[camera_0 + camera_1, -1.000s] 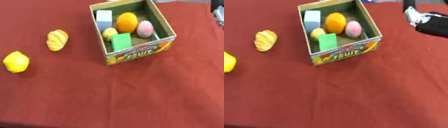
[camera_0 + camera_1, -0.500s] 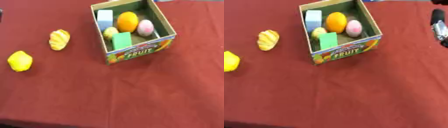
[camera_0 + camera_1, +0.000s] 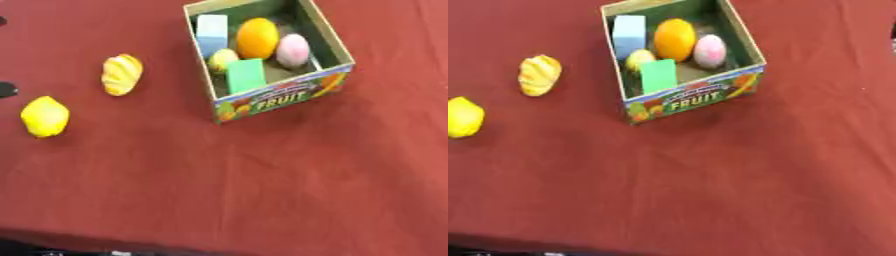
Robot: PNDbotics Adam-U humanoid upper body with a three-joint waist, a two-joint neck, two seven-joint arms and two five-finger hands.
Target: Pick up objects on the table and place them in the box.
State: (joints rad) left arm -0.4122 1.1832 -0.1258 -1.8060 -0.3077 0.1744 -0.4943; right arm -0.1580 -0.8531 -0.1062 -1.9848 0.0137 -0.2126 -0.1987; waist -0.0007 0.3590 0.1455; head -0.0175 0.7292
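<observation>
Lemon [image 3: 45, 116] left of box [image 3: 280, 97]

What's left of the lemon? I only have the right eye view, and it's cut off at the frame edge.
Observer: The left eye view shows the whole lemon, with bare red cloth beyond it on the left.
Operator: Any robot hand coming in on that side?
Observer: A small dark shape pokes in at the left edge, above the lemon and apart from it. It is the fingertip of a robot hand.
Operator: Anything else at that edge?
Observer: A second dark bit shows at the same edge, near the top corner, well clear of the striped yellow piece.
</observation>
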